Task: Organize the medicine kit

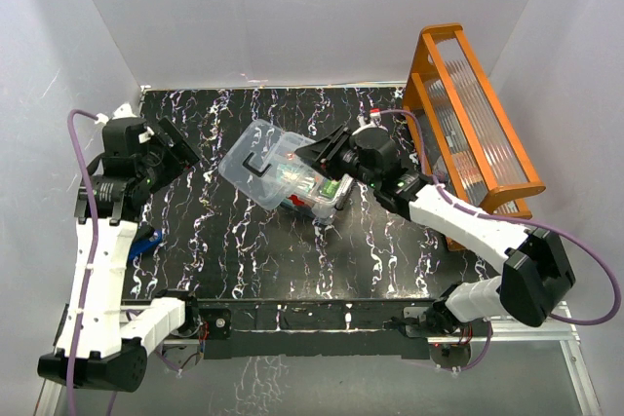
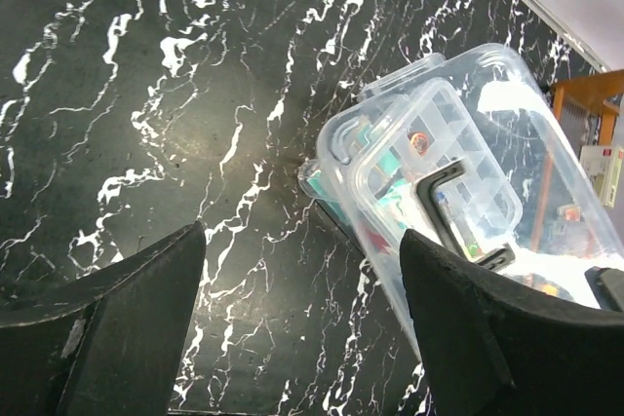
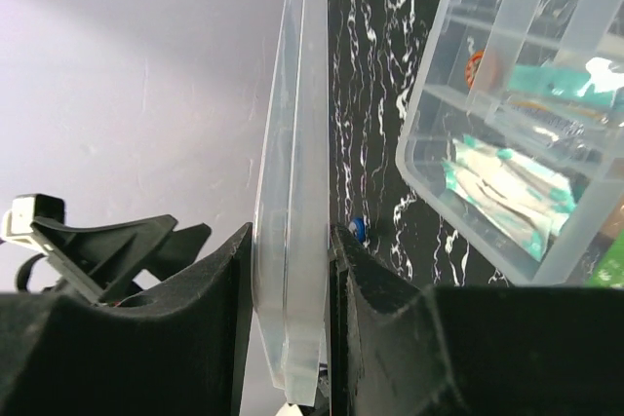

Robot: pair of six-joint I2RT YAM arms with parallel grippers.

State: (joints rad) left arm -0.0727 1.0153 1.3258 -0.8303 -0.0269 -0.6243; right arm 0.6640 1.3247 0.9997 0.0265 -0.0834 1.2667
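Mid-task at the medicine kit: my right gripper [image 3: 291, 252] is shut on one edge of the clear lid [image 1: 255, 170], both fingers pressed flat on the plastic. My left gripper [image 2: 302, 241] hangs wide open over the marbled table [image 1: 253, 260] at the left and holds nothing.

The kit sits at mid-table, between the two arms and well apart from the orange rack [image 1: 478, 133] on the right. The divided tray [image 3: 517, 94] rests in the box [image 1: 327, 200], and its compartments hold packets and small items.

I judge the sorting largely done. What is left is to set the lid square on the box and close it; it is not yet seated. I cannot tell whether any latches exist.

The lid slants, with its right edge raised in the gripper and its left edge low toward the table. The side with the black handle [image 2: 444, 204] faces up and to the left. Going by the handle, I judge the lid's long axis runs diagonally from far left to near right. From the right wrist it shows edge-on.
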